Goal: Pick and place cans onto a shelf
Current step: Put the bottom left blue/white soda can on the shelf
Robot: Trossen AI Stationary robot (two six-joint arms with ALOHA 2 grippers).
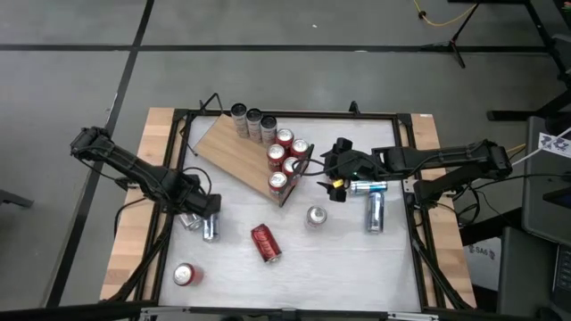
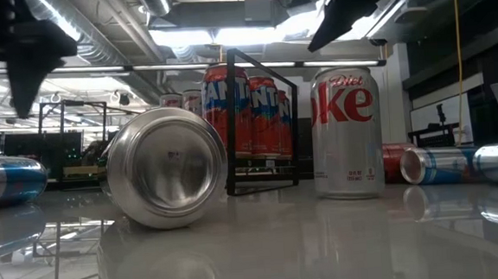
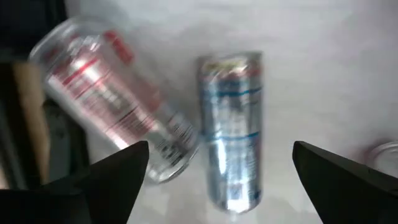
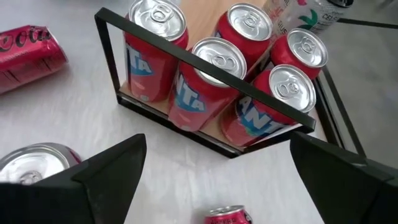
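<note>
left claw [image 1: 207, 207] hangs open above a lying blue-and-silver can [image 1: 211, 229].

Shelf [image 1: 234, 150]: bare board at its near-left half, red cans [image 1: 285, 159] crowd the black-framed end. Surface [image 1: 357, 267] open along near edge and near-right corner; a lying can and an upright one block the middle.

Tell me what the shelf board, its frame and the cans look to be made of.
Shelf board: looks like light wood or a wood laminate, matte, with faint grain. Frame: thin black bars, probably painted metal. Cans: likely aluminium, with shiny brushed silver tops and glossy printed sides; the fallen can shows a mirror-like base.
</note>
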